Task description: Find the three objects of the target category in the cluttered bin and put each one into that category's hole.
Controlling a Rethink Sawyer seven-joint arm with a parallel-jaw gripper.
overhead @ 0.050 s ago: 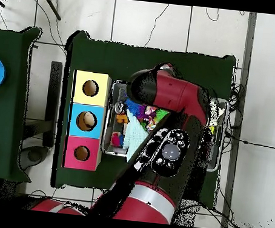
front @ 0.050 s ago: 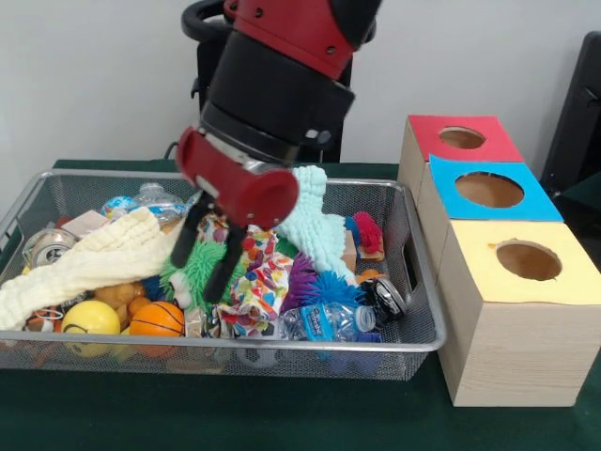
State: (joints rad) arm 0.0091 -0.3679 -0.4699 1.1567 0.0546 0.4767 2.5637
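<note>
Bin (front @ 0.050 s ago: 423, 340) crammed to its rims; end effector (front @ 0.050 s ago: 208, 252) spread apparently empty over clutter.

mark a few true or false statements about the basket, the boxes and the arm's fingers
1. The fingers of the gripper are spread apart over the green spiky toy. True.
2. The three boxes have red, blue and yellow tops. True: red box, blue box, yellow box.
3. The mini basketball sits in the yellow box's hole. False: it lies in the wire basket, beside a yellow ball.
4. The gripper holds the water bottle. False: the bottle lies at the basket's front, away from the gripper.
5. The boxes stand inside the basket. False: they stand beside it.
</note>
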